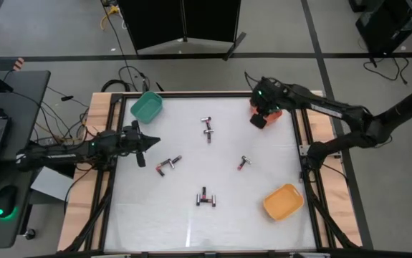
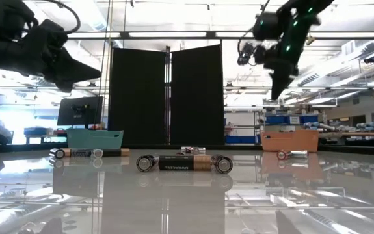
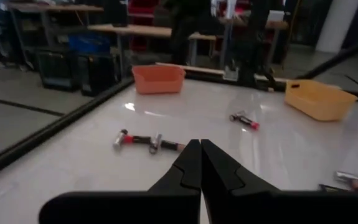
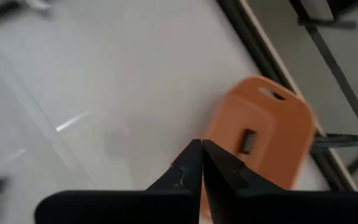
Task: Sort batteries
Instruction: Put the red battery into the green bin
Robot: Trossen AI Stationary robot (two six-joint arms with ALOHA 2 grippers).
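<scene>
Bright, even light falls from ceiling strip lamps (image 2: 173, 34) over the room. The glossy white table (image 1: 191, 215) throws it back: a pale streak of glare near its front edge, and mirror-like reflections of the batteries (image 2: 185, 162) seen from table height. Shadows are soft and short. The right wrist view is smeared by motion blur; the orange bin (image 4: 259, 134) looks fuzzy there.

Left gripper (image 1: 148, 141) closed, arm raised at table's left side. Right gripper (image 1: 258, 120) closed, arm raised at far right corner.
</scene>
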